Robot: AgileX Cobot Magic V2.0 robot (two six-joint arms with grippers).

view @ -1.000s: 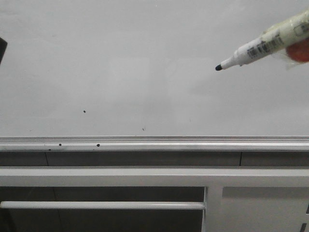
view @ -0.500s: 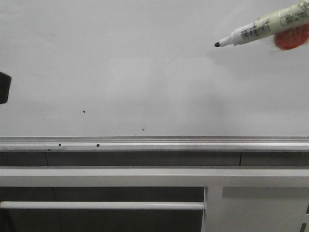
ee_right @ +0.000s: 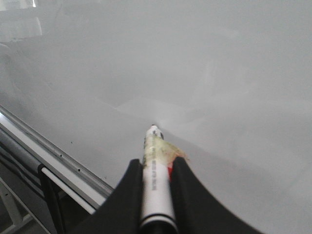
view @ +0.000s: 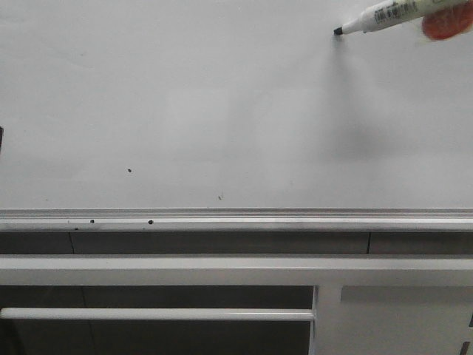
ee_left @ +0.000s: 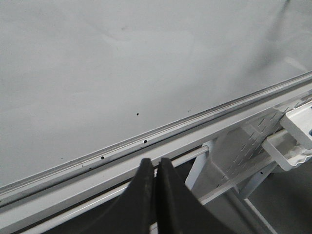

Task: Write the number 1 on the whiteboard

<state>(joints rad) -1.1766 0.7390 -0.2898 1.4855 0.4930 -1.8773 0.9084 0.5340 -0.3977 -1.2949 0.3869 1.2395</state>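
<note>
Board: you have the whiteboard (view: 185,111) filling the upper front view, pale and glossy, its silver rail (view: 236,219) along the lower edge.
Stroke: no black line shows on the board in any view; you see just a few small specks (view: 129,171) low down near the rail.
Marker: your marker (view: 388,15) comes in from the upper right of the front view, black tip pointing left and at or just off the board surface; contact cannot be told. A soft shadow falls below the tip.
Right gripper: in the right wrist view your right gripper (ee_right: 157,178) has both fingers (ee_right: 132,195) clamped on the marker barrel, one each side; the tip sticks out well past the fingertips toward the board. Yellowish tape and a red patch sit on the barrel just beyond the fingers.
Left gripper: your left gripper (ee_left: 155,168) has its fingers pressed together, nothing between them, hanging near the rail and the frame (ee_left: 243,146), well apart from the marker.
Frame: grey metal bars (view: 155,313) lie below the rail.
</note>
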